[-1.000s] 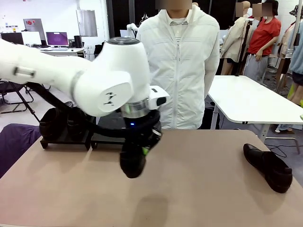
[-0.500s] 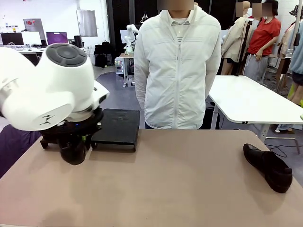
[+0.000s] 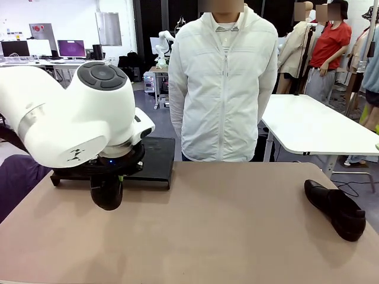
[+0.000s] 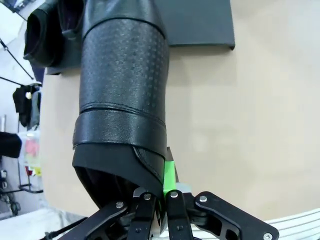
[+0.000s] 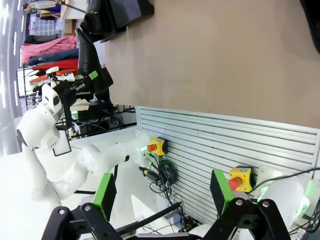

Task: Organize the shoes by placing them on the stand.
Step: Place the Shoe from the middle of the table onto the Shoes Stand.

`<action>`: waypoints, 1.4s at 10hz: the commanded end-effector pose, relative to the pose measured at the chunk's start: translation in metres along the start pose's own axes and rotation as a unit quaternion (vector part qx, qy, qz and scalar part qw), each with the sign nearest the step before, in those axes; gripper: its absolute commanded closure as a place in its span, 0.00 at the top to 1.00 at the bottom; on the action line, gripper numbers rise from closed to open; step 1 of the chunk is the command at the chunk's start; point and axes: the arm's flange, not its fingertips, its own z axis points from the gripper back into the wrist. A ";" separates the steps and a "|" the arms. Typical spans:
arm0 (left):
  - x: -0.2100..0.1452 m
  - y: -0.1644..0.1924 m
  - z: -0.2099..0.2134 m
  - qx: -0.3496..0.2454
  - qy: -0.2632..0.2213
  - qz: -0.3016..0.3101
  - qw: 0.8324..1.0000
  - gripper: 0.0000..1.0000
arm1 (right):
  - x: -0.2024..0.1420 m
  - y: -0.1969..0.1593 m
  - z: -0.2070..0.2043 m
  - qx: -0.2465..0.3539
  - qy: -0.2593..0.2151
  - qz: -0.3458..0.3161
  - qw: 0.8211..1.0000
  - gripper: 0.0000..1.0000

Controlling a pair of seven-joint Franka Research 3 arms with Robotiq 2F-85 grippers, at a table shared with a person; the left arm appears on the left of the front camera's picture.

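Since a second ago, the shoe (image 4: 125,85) has swung with me across the counter (image 3: 237,248) toward the stand (image 4: 200,22). It hangs toe-forward below my left claw (image 4: 165,175), pinched tight by its side rim to keep the sole free for landing flat. My right claw (image 5: 162,200) gapes empty.

Lab: PC monitors (image 3: 71,48), work tables (image 3: 314,127).

The tan table (image 3: 237,225) lies under the left hand (image 4: 164,192). Past that hand, to its right, stands a person in a white zip jacket (image 3: 222,83). Farther right sits a white table (image 3: 308,124), a person in a red top (image 3: 328,41) behind it. Ahead of the right hand (image 5: 162,192), a slatted panel (image 5: 200,132) carries 2 yellow boxes with red buttons (image 5: 239,179).
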 end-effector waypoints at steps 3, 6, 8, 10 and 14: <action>0.110 0.003 -0.062 -0.014 -0.010 -0.109 0.994 0.00 | 0.000 0.000 0.000 0.009 -0.002 0.012 1.000 1.00; 0.192 0.011 -0.132 0.005 0.003 -0.091 0.996 0.00 | 0.000 0.000 0.000 0.009 -0.002 0.012 1.000 1.00; 0.211 0.006 -0.160 0.034 -0.012 -0.045 0.998 0.00 | 0.000 0.000 0.000 0.009 -0.002 0.012 1.000 1.00; 0.218 0.001 -0.176 0.031 -0.001 -0.015 0.999 0.00 | 0.000 0.000 0.000 0.009 -0.002 0.012 1.000 1.00; 0.218 -0.013 -0.197 0.031 0.017 -0.027 0.999 0.00 | 0.000 0.000 0.000 0.009 -0.002 0.012 1.000 1.00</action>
